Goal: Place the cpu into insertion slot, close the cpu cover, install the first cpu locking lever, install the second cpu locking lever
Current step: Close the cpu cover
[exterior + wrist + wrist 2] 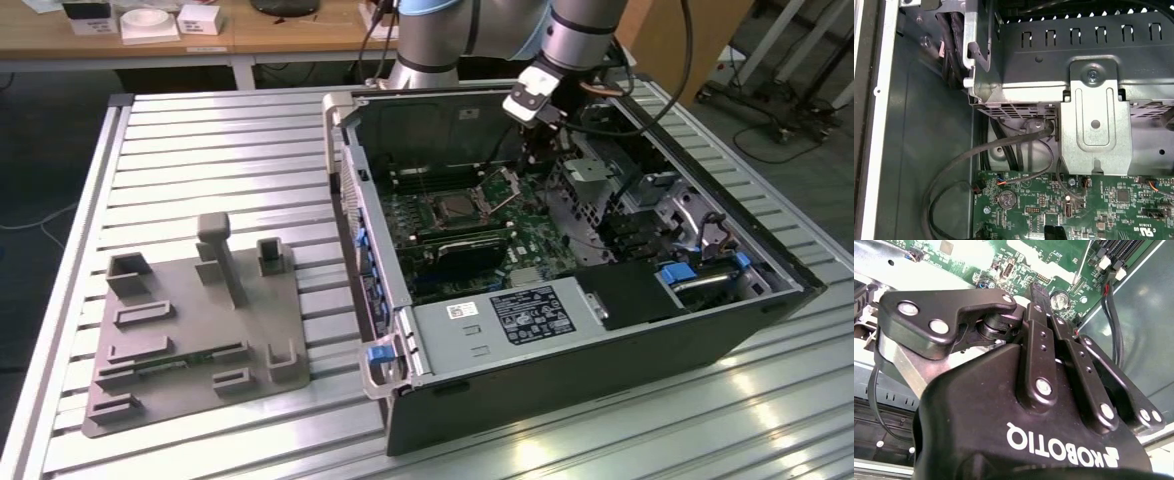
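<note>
Open computer case (574, 390) on slatted table (200, 150); grey fixture (187, 340) beside.

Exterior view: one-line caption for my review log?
Gripper hangs inside the open computer case, above the motherboard, apart from the insertion slot.

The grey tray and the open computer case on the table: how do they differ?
The tray is pale grey, low and flat; the case is black, taller and boxy. The case holds a green circuit board, where the arm reaches; the tray stands apart. Both rest on the slatted table.
</note>
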Tool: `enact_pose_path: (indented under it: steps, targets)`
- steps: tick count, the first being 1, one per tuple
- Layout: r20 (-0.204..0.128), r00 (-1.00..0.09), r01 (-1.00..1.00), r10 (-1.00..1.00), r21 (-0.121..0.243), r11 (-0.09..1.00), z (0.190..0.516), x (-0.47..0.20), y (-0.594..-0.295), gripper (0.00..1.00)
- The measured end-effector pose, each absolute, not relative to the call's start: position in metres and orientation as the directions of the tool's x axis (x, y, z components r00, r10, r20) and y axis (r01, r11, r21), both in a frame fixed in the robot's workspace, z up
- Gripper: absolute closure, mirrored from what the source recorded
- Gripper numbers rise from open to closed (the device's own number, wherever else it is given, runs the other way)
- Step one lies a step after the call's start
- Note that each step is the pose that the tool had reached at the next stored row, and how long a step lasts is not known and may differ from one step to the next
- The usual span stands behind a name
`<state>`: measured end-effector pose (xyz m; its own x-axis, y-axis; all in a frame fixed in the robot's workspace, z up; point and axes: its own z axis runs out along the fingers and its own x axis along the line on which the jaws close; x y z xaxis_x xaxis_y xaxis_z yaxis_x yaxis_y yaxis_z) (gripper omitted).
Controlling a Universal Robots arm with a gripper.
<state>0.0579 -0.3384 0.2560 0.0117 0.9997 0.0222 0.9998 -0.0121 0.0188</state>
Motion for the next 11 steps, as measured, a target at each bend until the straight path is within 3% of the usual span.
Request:
enact_pose_path:
  steps: [11]
  targets:
    - [0.022,0.012,1.0,1.0,0.018,-0.012,0.251,0.0582,-0.3384,0.9]
